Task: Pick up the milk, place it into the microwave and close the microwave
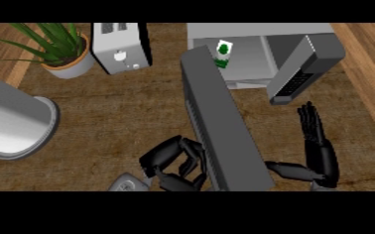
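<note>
The milk carton (223, 53), white with a green mark, stands inside the open microwave (256, 34) at the counter's far right. The microwave's grey door (223, 129) swings out toward me as a long slab down the middle of the view. My left hand (174, 162) sits against the door's left face near its free end, with its fingers curled and nothing held in them. To the right of the door, my right hand (319, 146) stands open with fingers pointing up, apart from the door and from the microwave's control panel (296, 77).
A toaster (121, 49) stands at the back, left of the microwave. A potted plant (64, 59) is at the back left. A large grey round vessel (22, 129) fills the left edge. The small grey part by my left wrist is my own left forearm.
</note>
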`<move>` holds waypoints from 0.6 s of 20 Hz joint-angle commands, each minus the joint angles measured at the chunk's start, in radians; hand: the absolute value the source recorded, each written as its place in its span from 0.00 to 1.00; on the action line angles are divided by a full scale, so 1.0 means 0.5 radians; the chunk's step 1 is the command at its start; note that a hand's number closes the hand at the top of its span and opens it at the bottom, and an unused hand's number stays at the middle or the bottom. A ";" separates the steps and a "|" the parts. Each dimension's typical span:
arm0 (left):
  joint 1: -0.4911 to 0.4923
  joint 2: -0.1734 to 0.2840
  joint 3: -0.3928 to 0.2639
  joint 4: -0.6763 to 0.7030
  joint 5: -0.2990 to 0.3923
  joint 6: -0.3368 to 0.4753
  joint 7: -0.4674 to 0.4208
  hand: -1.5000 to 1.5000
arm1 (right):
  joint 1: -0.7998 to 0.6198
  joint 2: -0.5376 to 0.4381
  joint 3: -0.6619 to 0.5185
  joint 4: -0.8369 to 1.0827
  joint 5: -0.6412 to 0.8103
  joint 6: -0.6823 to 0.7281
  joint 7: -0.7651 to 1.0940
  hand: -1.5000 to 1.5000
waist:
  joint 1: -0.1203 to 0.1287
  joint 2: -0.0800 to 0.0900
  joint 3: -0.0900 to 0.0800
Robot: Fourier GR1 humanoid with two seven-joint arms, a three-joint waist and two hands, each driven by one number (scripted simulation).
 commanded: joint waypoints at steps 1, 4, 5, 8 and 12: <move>-0.101 -0.012 -0.362 0.193 0.023 0.230 -0.042 1.00 | 0.255 -0.039 0.006 -0.484 -0.087 0.047 0.206 0.00 | 0.000 0.010 0.000; -0.087 -0.012 -0.698 0.253 0.127 0.555 -0.025 1.00 | 0.427 -0.043 0.022 -0.708 -0.151 0.125 0.218 0.00 | 0.000 0.014 0.001; -0.270 -0.012 -0.732 0.314 0.251 0.655 0.037 1.00 | 0.369 -0.077 0.015 -0.756 -0.167 0.142 0.281 0.00 | -0.010 0.021 0.001; -0.350 -0.012 -0.855 0.360 0.423 0.890 0.036 1.00 | 0.453 -0.102 0.024 -0.990 -0.329 0.281 0.444 0.00 | -0.046 0.024 -0.001; -0.470 -0.011 -0.988 0.262 0.696 1.220 0.112 1.00 | 0.489 -0.177 0.015 -1.134 -0.404 0.373 0.497 0.00 | -0.097 0.029 -0.002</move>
